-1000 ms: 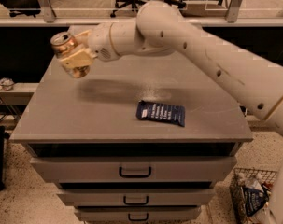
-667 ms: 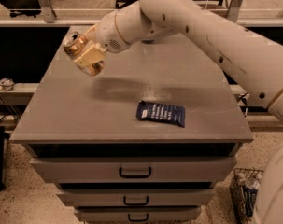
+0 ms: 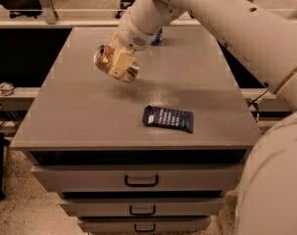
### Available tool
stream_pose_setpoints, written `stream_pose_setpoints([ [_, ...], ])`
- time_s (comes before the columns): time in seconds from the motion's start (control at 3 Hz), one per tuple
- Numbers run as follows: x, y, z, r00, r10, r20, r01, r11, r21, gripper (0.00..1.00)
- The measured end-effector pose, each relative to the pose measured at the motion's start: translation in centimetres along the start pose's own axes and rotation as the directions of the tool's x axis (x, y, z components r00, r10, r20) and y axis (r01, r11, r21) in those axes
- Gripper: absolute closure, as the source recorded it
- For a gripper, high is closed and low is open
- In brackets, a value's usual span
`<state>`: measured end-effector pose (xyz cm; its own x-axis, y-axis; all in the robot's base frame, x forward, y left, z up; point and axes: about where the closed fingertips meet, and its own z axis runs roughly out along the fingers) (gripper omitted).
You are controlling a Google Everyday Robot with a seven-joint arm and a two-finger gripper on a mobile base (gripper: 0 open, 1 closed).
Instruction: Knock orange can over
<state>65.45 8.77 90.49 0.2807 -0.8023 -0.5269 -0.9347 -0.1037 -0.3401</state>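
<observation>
The orange can (image 3: 130, 73) has a gold-orange mottled label and a silver top. It lies tilted on its side in the air, a little above the left middle of the grey cabinet top (image 3: 84, 116). My gripper (image 3: 116, 64) is shut on the can around its middle, with a cream finger (image 3: 120, 61) across its front. The arm reaches in from the upper right. The can's shadow falls on the surface just right of it.
A flat dark blue snack packet (image 3: 167, 118) lies near the front edge, right of centre. A dark blue can (image 3: 158, 37) stands at the back, partly hidden by my arm. The cabinet has drawers (image 3: 141, 180) below. Office chairs stand beyond the far edge.
My gripper has carried the orange can to the right, from over the left edge toward the middle of the cabinet top. The packet has not moved.
</observation>
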Motion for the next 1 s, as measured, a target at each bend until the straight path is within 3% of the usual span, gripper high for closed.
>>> stream_pose_setpoints([
  [0.33,2.3,0.6,-0.2,0.989,-0.047,-0.141,0.040,0.9977,-0.054,0.88],
  [0.67,3.7,1.4,0.1,0.967,-0.096,-0.236,0.073,0.9916,-0.106,0.64],
  [1.0,4.0,2.3,0.7,0.952,-0.143,-0.272,0.104,0.9829,-0.152,0.41],
])
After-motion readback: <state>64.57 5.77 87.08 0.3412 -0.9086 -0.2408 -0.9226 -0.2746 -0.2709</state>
